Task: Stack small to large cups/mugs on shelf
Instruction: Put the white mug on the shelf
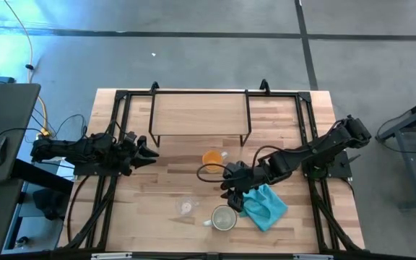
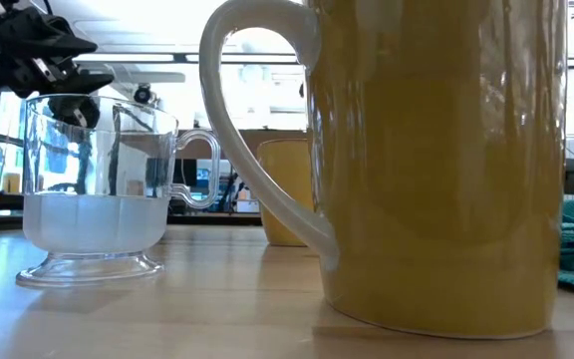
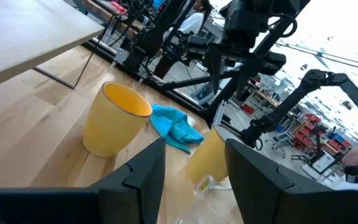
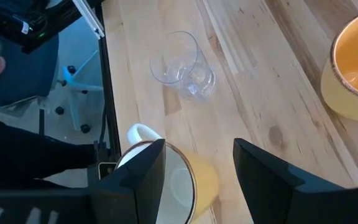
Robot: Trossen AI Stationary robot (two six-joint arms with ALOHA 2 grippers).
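Cream mug [image 2: 436, 160] nearest; right gripper [image 1: 230, 189] part open above it, empty; left gripper [image 1: 149, 152] part open, idle.

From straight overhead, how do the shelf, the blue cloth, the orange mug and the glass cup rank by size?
1. shelf
2. blue cloth
3. orange mug
4. glass cup, though it looks close to the mug, so that order is unsure.

The wooden table [image 1: 165, 184] carries the bare shelf [image 1: 201, 112] at its back, then the orange mug [image 1: 212, 159], glass cup [image 1: 187, 207], cream mug [image 1: 224, 218] and teal cloth [image 1: 267, 206].
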